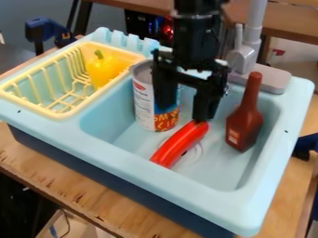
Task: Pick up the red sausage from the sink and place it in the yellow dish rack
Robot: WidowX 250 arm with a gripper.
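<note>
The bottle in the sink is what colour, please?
The bottle is dark reddish brown, seen best in the camera view.

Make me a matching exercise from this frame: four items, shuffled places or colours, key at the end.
1. Bell pepper
2. Can
3. Bottle
4. Curved sausage

A. Brown, long neck
B. Bright red, below the gripper, over the drain
C. In the yellow rack
D. Upright, in the basin's corner nearest the rack

Pairs: 1-C, 2-D, 3-A, 4-B
</note>
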